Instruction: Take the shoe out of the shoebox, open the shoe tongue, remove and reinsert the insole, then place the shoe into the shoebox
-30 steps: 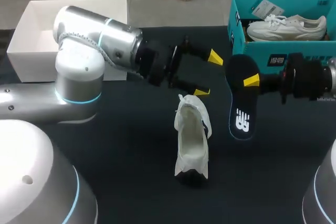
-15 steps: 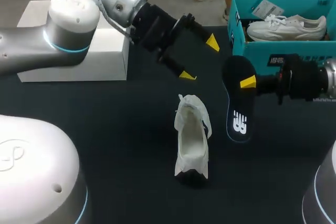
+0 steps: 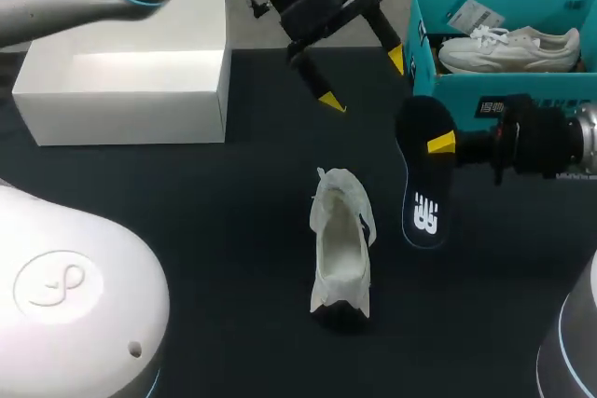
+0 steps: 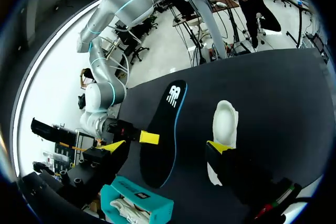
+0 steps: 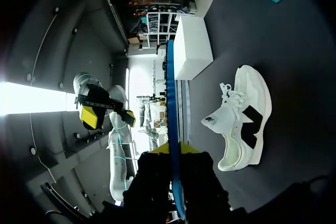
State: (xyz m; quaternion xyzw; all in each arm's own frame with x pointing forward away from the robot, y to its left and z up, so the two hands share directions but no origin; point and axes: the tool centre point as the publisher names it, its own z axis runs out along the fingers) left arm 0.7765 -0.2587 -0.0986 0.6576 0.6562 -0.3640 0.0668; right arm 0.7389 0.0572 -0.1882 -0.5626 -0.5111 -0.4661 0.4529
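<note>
A white shoe (image 3: 340,249) stands alone on the dark table, its tongue pulled open and its heel nearest the front edge. To its right, my right gripper (image 3: 444,144) is shut on the black insole (image 3: 424,188), which hangs just above the table, logo end down. In the right wrist view the insole (image 5: 172,98) shows edge-on between the fingers of the right gripper (image 5: 175,149), with the shoe (image 5: 242,119) beside it. My left gripper (image 3: 364,79) hangs open high above the table's far side, holding nothing. The left wrist view looks past the open left gripper (image 4: 167,146) down on the insole (image 4: 169,114) and shoe (image 4: 226,121).
A teal shoebox (image 3: 438,90) at the back right holds a second white shoe (image 3: 508,48). A white open box (image 3: 121,90) stands at the back left. My left arm's large white joint fills the near left corner.
My left arm has risen and swung back from the shoe toward the far edge, its gripper still open. The right gripper and insole have barely shifted.
</note>
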